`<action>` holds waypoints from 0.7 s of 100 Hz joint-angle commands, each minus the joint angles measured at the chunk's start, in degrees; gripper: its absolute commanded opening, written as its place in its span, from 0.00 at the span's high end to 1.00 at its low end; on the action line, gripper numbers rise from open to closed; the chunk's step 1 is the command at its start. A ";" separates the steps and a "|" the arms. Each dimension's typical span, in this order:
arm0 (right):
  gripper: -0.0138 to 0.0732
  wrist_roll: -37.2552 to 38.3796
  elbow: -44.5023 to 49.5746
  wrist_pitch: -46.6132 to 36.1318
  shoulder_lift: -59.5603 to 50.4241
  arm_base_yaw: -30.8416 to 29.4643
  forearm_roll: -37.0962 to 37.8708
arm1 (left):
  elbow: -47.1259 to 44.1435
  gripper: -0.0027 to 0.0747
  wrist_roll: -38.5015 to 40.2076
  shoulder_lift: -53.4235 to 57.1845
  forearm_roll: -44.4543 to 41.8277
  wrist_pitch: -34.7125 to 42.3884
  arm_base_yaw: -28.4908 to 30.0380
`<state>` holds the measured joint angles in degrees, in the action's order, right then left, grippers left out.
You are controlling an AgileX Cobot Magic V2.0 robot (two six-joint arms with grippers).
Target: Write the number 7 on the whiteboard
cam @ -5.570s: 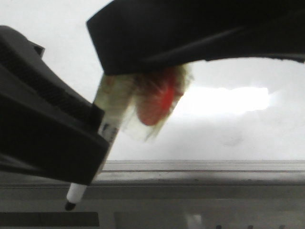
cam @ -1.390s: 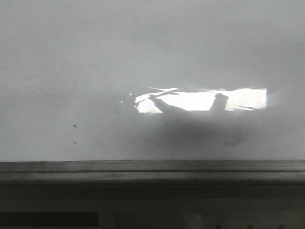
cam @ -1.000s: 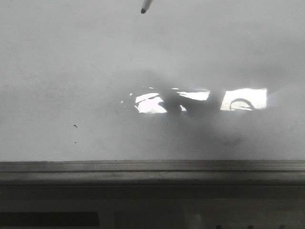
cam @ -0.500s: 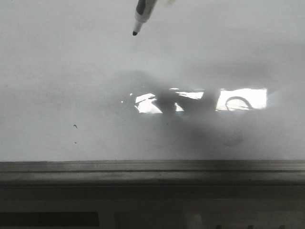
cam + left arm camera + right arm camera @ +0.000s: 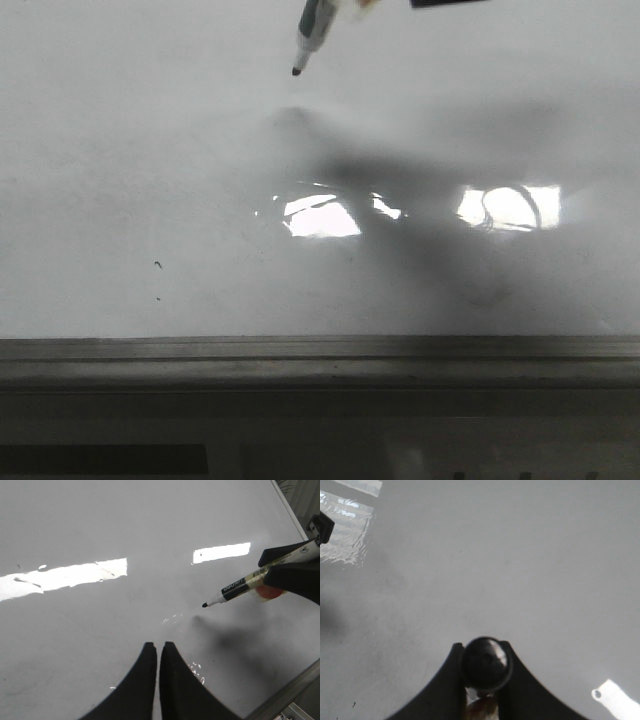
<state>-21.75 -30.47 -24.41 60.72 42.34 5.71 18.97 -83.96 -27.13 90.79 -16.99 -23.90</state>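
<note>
While the slim black-tipped dry-erase marker with the pale labelled barrel [image 5: 235,588] hangs tip-down over the large glossy white-grey whiteboard [image 5: 120,180], no stroke of the number 7 is on the surface yet; only tiny dark specks show low on the board's left part in the front view.

Right gripper [image 5: 482,677]: black fingers clamped on the marker, whose rounded black end fills the gap between them in the right wrist view. The hold sits on the upper barrel, well back from the nib. An orange-red patch shows at the grip; cannot tell what it is.

Left gripper [image 5: 159,652]: fingers pressed together, nothing between them, hovering over the board near the marker tip but apart from it.

Marker tip: near the board; its soft shadow converges just below it in the front view. Contact cannot be confirmed from any view.

Handling judgement:
- Marker looks light, rigid, smooth plastic; likely to twist or slide in the fingers under side load, so a firm mid-barrel hold seems right.
- Felt nib should give slightly; light pressure ought to suffice, heavy pressure risks splaying it or levering the barrel.
- Board appears hard, flat, slick, with a grey metal edge rail [image 5: 320,350] at the near side; tip drag should be low, so strokes could overshoot.
</note>
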 commanded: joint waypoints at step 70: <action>0.89 -2.73 -1.99 3.51 -0.18 -2.58 -3.85 | 1.47 0.99 0.51 -0.29 1.60 -0.64 0.11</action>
<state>-23.15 -30.81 -21.42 61.95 40.76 2.98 18.97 -83.96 -27.13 90.79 -16.99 -23.90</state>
